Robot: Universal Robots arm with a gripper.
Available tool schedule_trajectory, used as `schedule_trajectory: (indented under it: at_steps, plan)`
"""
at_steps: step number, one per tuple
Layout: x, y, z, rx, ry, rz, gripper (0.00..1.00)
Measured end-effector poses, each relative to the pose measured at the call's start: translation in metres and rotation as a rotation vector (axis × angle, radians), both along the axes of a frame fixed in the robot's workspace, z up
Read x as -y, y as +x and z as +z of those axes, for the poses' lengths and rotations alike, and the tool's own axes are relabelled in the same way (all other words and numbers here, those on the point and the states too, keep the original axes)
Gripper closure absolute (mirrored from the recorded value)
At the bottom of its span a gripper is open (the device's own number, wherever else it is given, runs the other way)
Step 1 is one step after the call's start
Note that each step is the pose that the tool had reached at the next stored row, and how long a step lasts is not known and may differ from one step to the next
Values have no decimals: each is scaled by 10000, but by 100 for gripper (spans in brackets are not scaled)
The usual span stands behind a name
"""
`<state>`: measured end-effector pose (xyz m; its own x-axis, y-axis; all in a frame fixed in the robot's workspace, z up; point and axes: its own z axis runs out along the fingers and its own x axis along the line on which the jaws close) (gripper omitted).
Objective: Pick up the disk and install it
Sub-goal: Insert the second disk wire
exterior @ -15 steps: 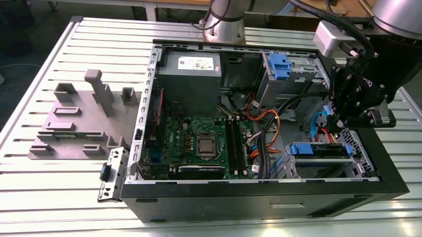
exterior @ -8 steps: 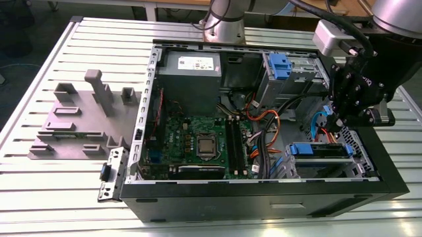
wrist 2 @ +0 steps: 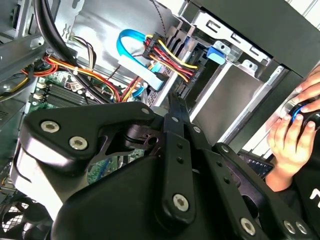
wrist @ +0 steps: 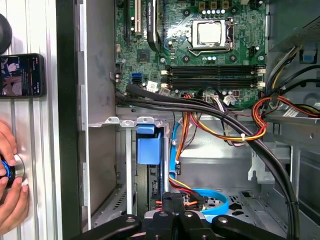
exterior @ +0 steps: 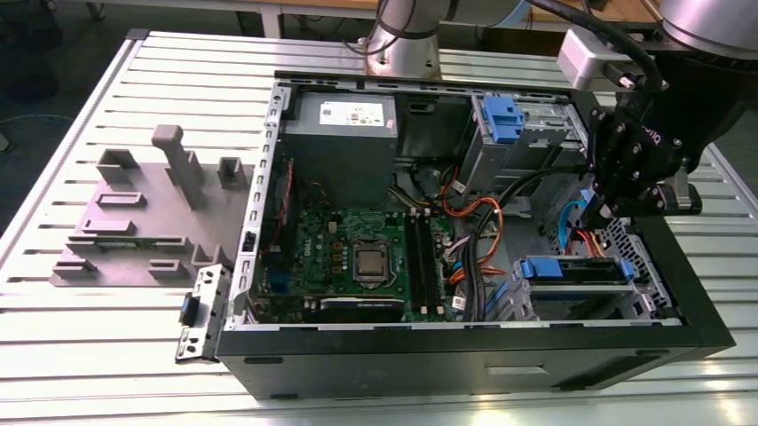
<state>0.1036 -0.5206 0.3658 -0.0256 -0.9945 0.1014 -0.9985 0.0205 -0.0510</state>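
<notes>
- Arm [exterior: 409, 35]: silver-grey tubular column in the exterior view; grey joint housing, thick black cable looping over it.
- Gripper [wrist 2: 172, 150]: matte black linkage plates fastened with silver round-head screws; white lettering on its side in the exterior view.

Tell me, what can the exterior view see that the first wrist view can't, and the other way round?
Exterior view alone: the whole open computer case on the slatted table, a grey fixture beside it on the exterior view's left, the grey power-supply box, and the arm's base.

First wrist view alone: a phone lying outside the case and a person's hand on a round knob.

Both: the green motherboard with its processor socket, the orange and yellow cables, a blue drive latch, and the gripper.
</notes>
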Motion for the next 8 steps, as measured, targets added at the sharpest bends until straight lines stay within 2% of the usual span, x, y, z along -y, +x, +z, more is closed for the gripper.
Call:
schedule_trajectory:
  at_steps: [8]
  plan:
    - [-7, 0, 0, 0, 1, 0, 89]
